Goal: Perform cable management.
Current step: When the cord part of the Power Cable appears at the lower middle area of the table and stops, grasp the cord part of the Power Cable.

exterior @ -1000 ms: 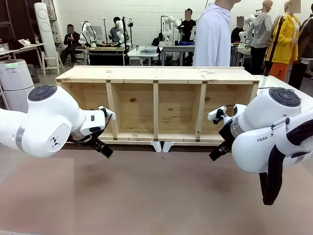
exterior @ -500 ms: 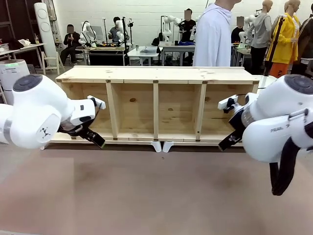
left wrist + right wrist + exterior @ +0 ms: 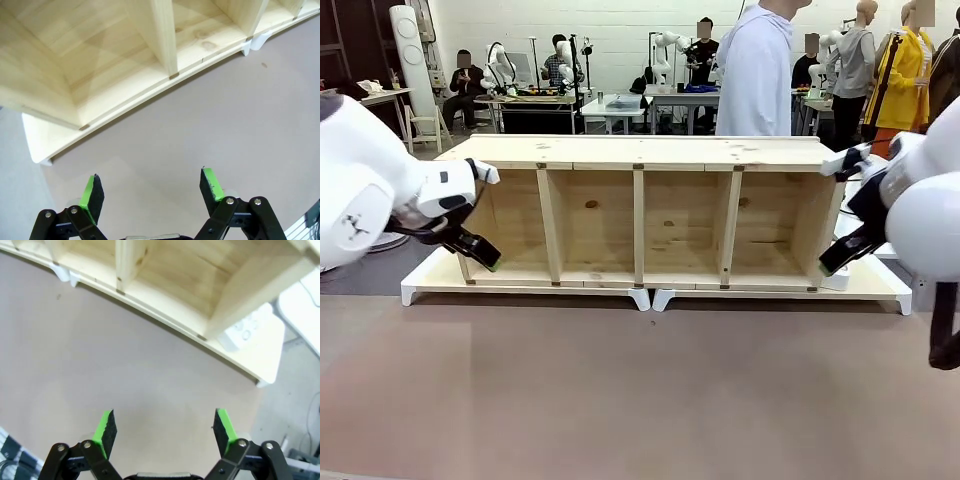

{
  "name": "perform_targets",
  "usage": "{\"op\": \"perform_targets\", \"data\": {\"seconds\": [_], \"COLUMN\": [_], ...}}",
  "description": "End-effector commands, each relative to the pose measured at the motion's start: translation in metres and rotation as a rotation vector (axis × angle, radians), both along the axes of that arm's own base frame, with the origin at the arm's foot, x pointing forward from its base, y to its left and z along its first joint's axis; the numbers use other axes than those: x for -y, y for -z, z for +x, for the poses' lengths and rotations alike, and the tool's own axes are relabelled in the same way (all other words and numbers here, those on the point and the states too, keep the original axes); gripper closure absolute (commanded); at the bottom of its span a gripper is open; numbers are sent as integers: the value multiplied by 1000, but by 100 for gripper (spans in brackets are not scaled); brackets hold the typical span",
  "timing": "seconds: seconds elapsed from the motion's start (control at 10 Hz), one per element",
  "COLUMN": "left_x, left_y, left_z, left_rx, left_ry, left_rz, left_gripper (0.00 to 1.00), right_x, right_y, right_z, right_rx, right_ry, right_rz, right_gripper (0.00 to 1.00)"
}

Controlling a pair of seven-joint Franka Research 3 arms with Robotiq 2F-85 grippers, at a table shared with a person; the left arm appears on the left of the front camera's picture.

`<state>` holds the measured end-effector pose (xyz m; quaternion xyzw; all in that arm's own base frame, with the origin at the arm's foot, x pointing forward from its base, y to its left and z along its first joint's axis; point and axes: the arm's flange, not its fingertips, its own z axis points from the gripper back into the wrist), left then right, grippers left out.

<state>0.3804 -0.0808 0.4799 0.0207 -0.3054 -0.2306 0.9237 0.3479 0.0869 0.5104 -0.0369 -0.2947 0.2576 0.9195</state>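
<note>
- The left gripper (image 3: pixel 151 192) has its jaws spread wide with nothing between the green pads (image 3: pixel 91 194). It hangs above the bare brown table (image 3: pixel 200 130).
- In the front view the left gripper (image 3: pixel 480 256) is in front of the leftmost compartment of the wooden shelf unit (image 3: pixel 640 151), low by its floor board and pointing down to the right.
- The right gripper (image 3: pixel 165 432) is likewise spread apart and holds nothing, with the brown tabletop under it.
- In the front view the right gripper (image 3: pixel 836 262) is at the shelf unit's right end, angled down to the left, just outside the rightmost compartment.
- The shelf unit lies along the table's far side with four open compartments facing the robot. It rests on a board with white feet (image 3: pixel 640 298).
- A white power strip (image 3: pixel 247 330) lies on that board, just beside the outside of the shelf unit's end wall.
- The cable (image 3: pixel 313 297) shows as a thin dark line curving over a white surface past the strip. I cannot tell where it joins the strip.
- A person in a white top (image 3: pixel 755 75) stands behind the shelf unit.
</note>
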Motion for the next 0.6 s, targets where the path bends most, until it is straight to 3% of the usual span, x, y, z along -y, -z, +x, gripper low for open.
{"op": "perform_targets", "data": {"seconds": [0.0,0.3,0.5], "left_x": [-35,-59,-67], "left_y": [52,52,62], "left_z": [-135,-185,-201], "left_rx": [31,163,177], "left_ry": [-19,-99,-118], "left_rz": [38,-39,-72], "left_gripper": [0,0,0], "right_x": [29,47,55], "right_y": [27,13,17], "right_z": [-79,-117,-132], "right_rx": [21,102,122], "right_ry": [48,92,107], "right_rz": [5,43,77], "right_gripper": [0,0,0]}}
